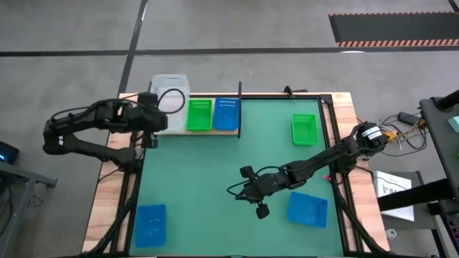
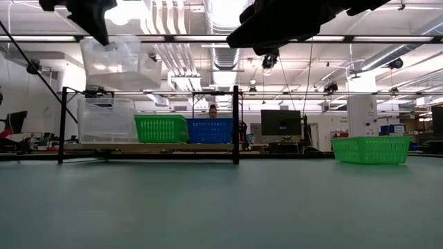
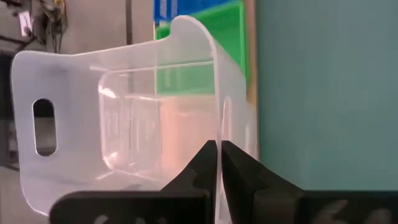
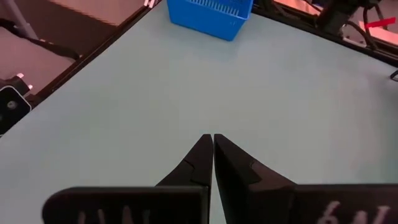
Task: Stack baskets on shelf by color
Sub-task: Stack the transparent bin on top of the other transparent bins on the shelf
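Above the far-left end of the light-wood shelf with black metal uprights point(image 1: 231, 131): a clear translucent plastic basket point(image 2: 121, 62), pinched by its thin side wall in the left gripper point(image 3: 217, 163), hanging directly over a second clear basket point(image 2: 105, 120) already on the board, long axes seemingly aligned, a straight descent left. Alongside on the shelf, a bright green basket point(image 1: 199, 115) and a blue one point(image 1: 226, 113). Mid-mat, right gripper point(image 4: 213, 157) closed on nothing, idle.
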Robot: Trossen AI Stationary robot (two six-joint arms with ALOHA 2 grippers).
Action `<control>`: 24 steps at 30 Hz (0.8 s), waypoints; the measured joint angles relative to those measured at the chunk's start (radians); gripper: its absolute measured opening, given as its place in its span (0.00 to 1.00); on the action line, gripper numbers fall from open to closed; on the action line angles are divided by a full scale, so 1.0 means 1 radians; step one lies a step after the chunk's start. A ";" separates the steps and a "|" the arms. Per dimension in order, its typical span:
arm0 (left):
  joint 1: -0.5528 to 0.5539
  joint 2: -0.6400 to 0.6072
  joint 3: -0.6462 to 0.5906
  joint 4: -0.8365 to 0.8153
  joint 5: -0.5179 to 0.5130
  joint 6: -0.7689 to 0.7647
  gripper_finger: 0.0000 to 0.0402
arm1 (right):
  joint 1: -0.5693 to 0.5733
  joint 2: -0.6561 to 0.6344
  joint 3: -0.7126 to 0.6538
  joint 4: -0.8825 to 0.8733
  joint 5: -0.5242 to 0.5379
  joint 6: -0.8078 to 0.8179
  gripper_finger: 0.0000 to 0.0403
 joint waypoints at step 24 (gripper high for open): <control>0.182 0.066 -0.067 0.012 0.095 0.146 0.00 | 0.000 0.001 0.000 0.004 0.000 0.018 0.02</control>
